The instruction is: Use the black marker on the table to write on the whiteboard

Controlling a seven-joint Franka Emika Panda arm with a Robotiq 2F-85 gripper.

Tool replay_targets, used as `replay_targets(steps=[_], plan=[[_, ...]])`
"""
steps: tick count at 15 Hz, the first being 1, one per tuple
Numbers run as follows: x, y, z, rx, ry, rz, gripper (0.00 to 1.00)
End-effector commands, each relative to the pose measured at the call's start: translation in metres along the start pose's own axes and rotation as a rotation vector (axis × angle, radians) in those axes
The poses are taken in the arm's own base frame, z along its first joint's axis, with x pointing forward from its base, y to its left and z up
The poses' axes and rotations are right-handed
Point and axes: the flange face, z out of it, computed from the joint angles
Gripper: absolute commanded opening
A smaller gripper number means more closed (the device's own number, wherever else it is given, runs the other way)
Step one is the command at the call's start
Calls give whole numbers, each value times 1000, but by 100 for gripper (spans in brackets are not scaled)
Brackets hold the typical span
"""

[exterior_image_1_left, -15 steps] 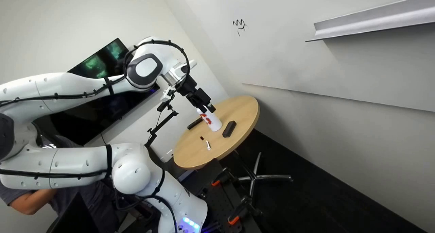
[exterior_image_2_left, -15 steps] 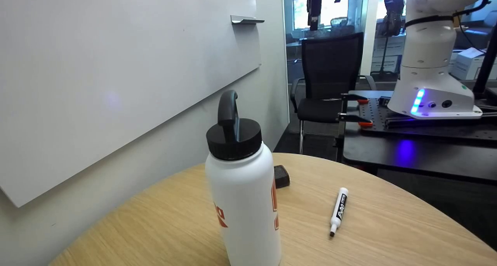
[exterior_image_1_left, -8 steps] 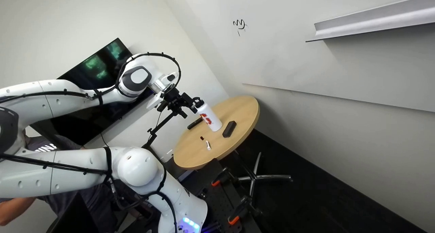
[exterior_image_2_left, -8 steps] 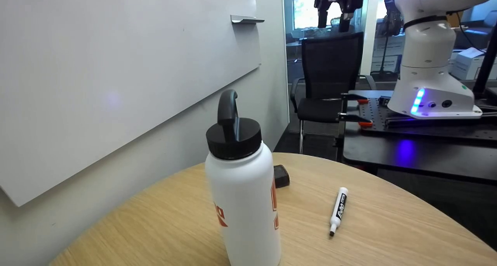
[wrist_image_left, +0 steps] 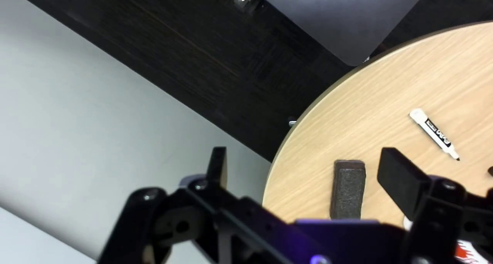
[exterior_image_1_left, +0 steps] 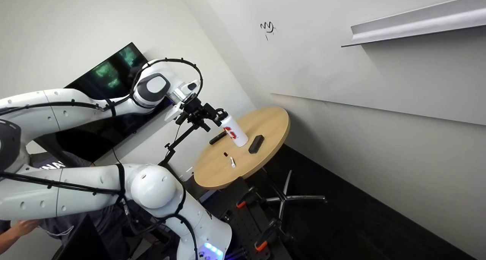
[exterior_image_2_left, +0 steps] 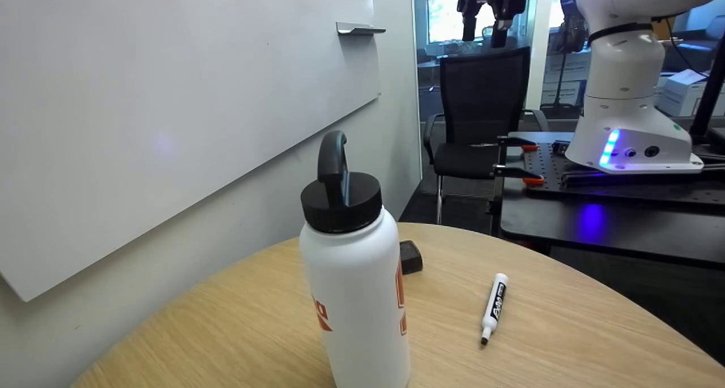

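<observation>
The black marker (exterior_image_1_left: pixel 232 161) is a slim white pen with a black label and a bare dark tip. It lies on the round wooden table (exterior_image_1_left: pixel 207 176) and shows also in an exterior view (exterior_image_2_left: pixel 494 308) and in the wrist view (wrist_image_left: pixel 434 134). Its small black cap (exterior_image_1_left: pixel 225 154) lies beside it. The whiteboard (exterior_image_1_left: pixel 311 66) bears small black scribbles (exterior_image_1_left: pixel 268 27); it also shows in an exterior view (exterior_image_2_left: pixel 170 82). My gripper (exterior_image_2_left: pixel 483 38) is open and empty, above the table. In the wrist view the marker lies beyond the right finger (wrist_image_left: pixel 400 179), outside the jaws.
A white bottle (exterior_image_2_left: pixel 357 297) with red marking and black lid stands upright near the gripper. A dark eraser (wrist_image_left: pixel 347 190) lies on the table. A metal tray (exterior_image_1_left: pixel 417 21) juts from the whiteboard. A black chair (exterior_image_2_left: pixel 485 110) and the robot's bench (exterior_image_2_left: pixel 634 218) stand beyond the table.
In the last second the arm draws back from above the bottle, and the gripper turns so that both fingers show. Over the last half second it hardly moves. Marker and table items stay put.
</observation>
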Motion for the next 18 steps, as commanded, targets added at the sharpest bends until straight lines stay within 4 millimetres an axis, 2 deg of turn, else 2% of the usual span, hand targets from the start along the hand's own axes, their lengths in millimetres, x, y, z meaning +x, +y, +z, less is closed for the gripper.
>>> replay_targets(steps=[1,6,9,13,14,16,18], plan=[[9,-33,8,-16,44,-156,100],[31,-121,48,-7,167,-425,100],[49,-161,78,48,237,-570,100],[79,-183,118,163,343,-709,100],[55,-175,101,104,323,-659,100],[62,-176,114,123,306,-665,100],[62,-176,111,121,312,-667,100]])
